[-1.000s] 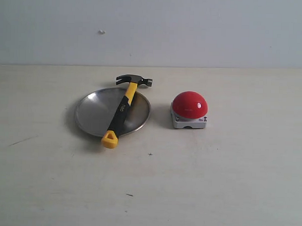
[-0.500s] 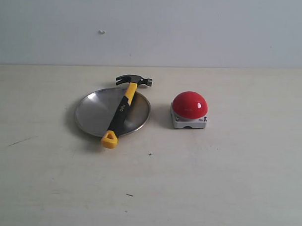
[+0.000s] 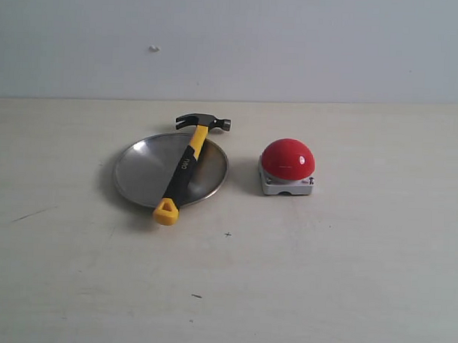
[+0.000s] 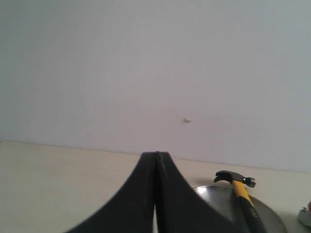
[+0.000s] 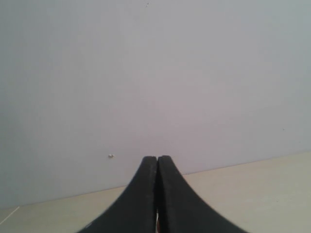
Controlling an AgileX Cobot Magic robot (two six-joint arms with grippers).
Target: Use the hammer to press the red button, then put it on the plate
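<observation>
The hammer (image 3: 185, 167) lies slantwise across the silver plate (image 3: 142, 168), its dark head past the far rim and its yellow looped tip over the near rim. To the right of the plate sits the red button (image 3: 288, 158) on its grey base. Neither arm shows in the exterior view. In the left wrist view my left gripper (image 4: 156, 155) is shut with nothing in it, and beyond it lie the hammer (image 4: 243, 194) and the plate (image 4: 272, 218). My right gripper (image 5: 157, 158) is shut and empty, facing the wall.
The pale wooden table (image 3: 345, 281) runs back to a plain light wall (image 3: 293, 46) with a small mark on it. A few dark specks lie on the tabletop in front of the plate.
</observation>
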